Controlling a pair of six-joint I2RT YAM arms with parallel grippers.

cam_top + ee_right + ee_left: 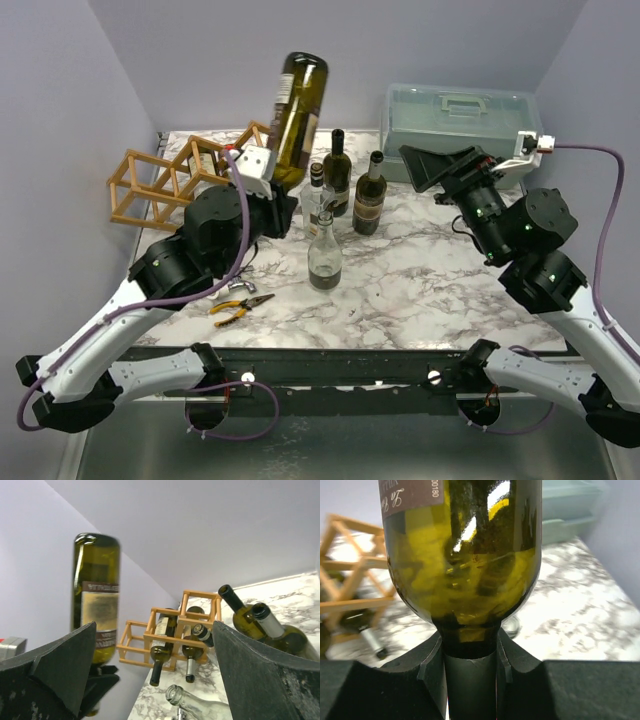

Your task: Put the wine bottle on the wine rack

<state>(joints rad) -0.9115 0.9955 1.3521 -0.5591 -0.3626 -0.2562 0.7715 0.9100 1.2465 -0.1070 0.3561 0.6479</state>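
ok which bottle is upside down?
The olive-green bottle, clamped by its neck in the jaws of the left gripper, base up, held above the table. The other bottles stand upright on it or lie in the wine rack.

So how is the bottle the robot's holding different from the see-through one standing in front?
The held bottle is olive green; the see-through bottle is clear glass. The held bottle hangs neck-down in the left gripper; the see-through bottle stands upright on the table. Both are glass bottles.

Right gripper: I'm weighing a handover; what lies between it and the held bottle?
Top view: two upright dark bottles stand between the open right gripper and the held bottle.
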